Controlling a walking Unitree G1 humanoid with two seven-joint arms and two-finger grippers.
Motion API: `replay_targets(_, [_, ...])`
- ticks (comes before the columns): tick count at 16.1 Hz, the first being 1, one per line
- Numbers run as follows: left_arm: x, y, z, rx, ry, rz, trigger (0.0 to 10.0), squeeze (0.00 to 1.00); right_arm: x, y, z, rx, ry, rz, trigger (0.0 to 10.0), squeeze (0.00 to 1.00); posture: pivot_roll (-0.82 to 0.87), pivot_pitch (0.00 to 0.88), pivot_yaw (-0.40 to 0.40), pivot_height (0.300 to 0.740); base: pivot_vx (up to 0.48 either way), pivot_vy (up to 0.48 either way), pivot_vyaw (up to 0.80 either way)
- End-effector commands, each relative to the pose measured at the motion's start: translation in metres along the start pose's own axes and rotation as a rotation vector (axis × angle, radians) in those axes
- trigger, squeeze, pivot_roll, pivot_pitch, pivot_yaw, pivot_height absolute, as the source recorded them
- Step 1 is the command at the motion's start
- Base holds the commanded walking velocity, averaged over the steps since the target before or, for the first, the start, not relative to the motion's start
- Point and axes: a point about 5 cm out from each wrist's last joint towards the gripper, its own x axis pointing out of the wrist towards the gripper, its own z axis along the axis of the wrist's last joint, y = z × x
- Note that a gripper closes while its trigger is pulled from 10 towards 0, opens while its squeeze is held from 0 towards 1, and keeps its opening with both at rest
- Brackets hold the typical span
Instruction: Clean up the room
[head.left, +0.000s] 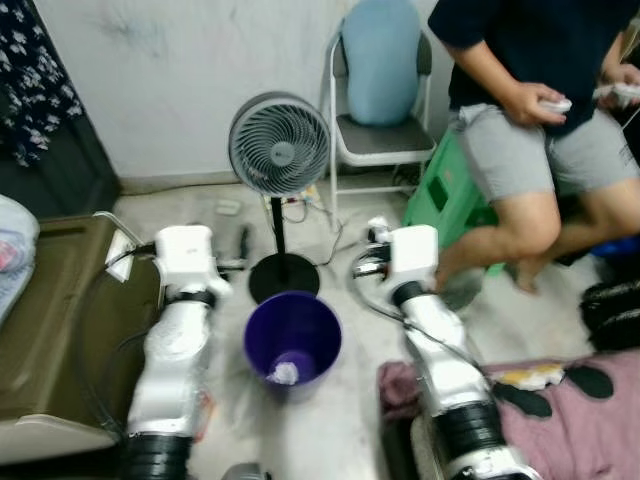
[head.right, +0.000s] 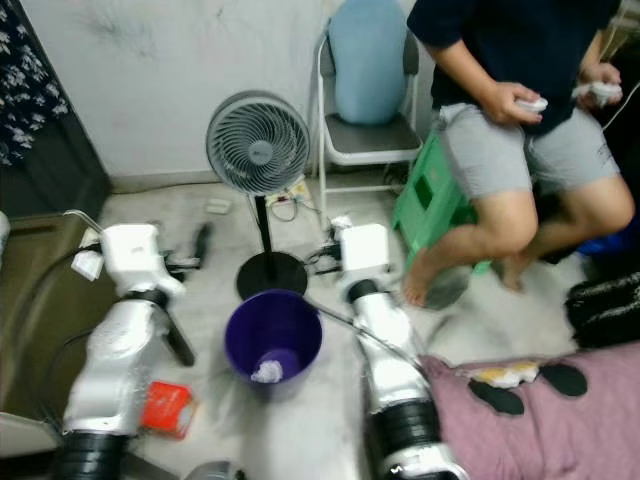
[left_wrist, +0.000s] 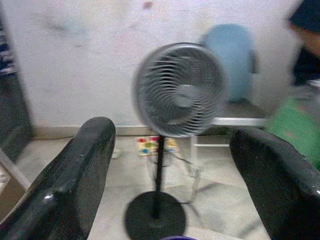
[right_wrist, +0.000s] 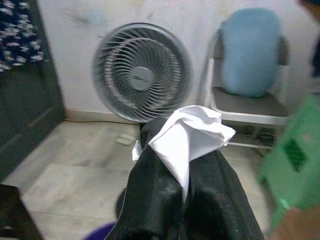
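A purple bin (head.left: 292, 335) stands on the floor between my two arms, with a crumpled white paper (head.left: 283, 373) lying inside it. My right gripper (right_wrist: 180, 145) is shut on a white tissue (right_wrist: 192, 132); it hovers just right of the bin and a little beyond it, near the fan's base. My left gripper (left_wrist: 170, 175) is open with nothing between its fingers (left_wrist: 75, 185), held to the left of the bin and pointing toward the fan. A red packet (head.right: 165, 408) lies on the floor beside my left arm.
A grey standing fan (head.left: 279, 145) stands right behind the bin, with a folding chair (head.left: 380, 130) and blue cushion beyond it. A person (head.left: 530, 120) sits on a green stool (head.left: 445, 195) at the right. An olive mattress (head.left: 50, 300) lies left, a pink blanket (head.left: 590, 420) right.
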Motion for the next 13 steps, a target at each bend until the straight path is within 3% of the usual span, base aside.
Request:
replay_targets(1, [0.0006, -0.0011, 0.0007, -0.002, 0.001, -0.003, 10.0, 0.00, 0.0025, -0.0004, 0.0055, -0.003, -0.019, 0.006, 10.0, 0.00, 0.08, 0.000, -0.008, 0.740, 0.240, 0.000, 0.00])
replay_targets(5, [0.0015, -0.0043, -0.0007, 0.010, 0.009, 0.000, 10.0, 0.00, 0.0028, 0.0004, 0.0054, -0.016, -0.023, 0.012, 10.0, 0.00, 0.08, 0.000, -0.008, 0.740, 0.000, 0.000, 0.13])
replay_targets(10, [0.0014, -0.0055, 0.0028, 0.075, -0.010, 0.004, 10.0, 0.00, 0.0030, 0.0009, 0.0050, -0.022, -0.022, 0.013, 10.0, 0.00, 0.08, 0.000, -0.007, 0.740, 0.000, 0.000, 0.80])
replay_targets(13, [0.0008, -0.0007, 0.0007, 0.012, 0.007, -0.005, 10.0, 0.00, 0.0031, 0.0004, 0.0049, -0.021, -0.020, 0.009, 10.0, 0.00, 0.08, 0.000, -0.008, 0.740, 0.000, 0.000, 0.80])
